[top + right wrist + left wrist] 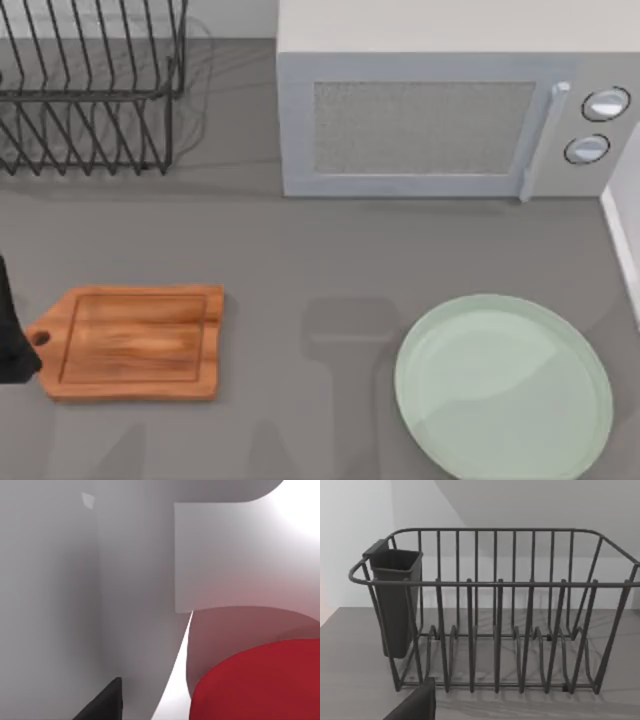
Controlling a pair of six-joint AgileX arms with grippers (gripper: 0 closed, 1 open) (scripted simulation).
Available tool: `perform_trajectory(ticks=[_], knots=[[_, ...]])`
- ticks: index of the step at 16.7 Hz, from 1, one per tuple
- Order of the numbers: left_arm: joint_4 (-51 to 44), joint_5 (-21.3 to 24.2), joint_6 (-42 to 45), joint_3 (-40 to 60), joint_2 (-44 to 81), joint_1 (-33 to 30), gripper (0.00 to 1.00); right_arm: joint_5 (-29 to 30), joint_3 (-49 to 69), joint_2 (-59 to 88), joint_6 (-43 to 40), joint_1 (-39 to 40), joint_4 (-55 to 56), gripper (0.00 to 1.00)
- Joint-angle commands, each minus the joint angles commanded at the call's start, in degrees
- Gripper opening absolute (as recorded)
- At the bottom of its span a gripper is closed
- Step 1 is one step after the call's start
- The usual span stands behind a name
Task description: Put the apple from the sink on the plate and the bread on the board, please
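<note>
Right gripper finger (102, 702) beside apple (260, 685)

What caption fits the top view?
Bare board and plate before a microwave and dish rack.

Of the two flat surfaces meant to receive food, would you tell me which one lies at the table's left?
The board, the reddish-brown wooden rectangle with a holed handle, lies left; the plate, round and pale green, lies right.

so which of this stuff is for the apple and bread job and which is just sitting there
For the job:
- apple, close under the right wrist camera
- plate
- board

Just lying about:
- microwave
- dish rack
- cutlery cup on the rack
</note>
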Motion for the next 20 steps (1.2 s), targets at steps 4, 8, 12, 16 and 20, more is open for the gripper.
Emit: perform_trajectory(ticks=[4, 8, 12, 16, 20], knots=[[0.0, 0.0, 0.0, 0.0, 0.0, 0.0, 1.0, 0.0, 0.0, 0.0, 0.0, 0.0, 0.0, 0.85], [0.0, 0.0, 0.0, 0.0, 0.0, 0.0, 1.0, 0.0, 0.0, 0.0, 0.0, 0.0, 0.0, 0.55], [0.0, 0.0, 0.0, 0.0, 0.0, 0.0, 1.0, 0.0, 0.0, 0.0, 0.0, 0.0, 0.0, 0.25], [0.0, 0.0, 0.0, 0.0, 0.0, 0.0, 1.0, 0.0, 0.0, 0.0, 0.0, 0.0, 0.0, 0.0], [0.0, 0.0, 0.0, 0.0, 0.0, 0.0, 1.0, 0.0, 0.0, 0.0, 0.0, 0.0, 0.0, 0.0]])
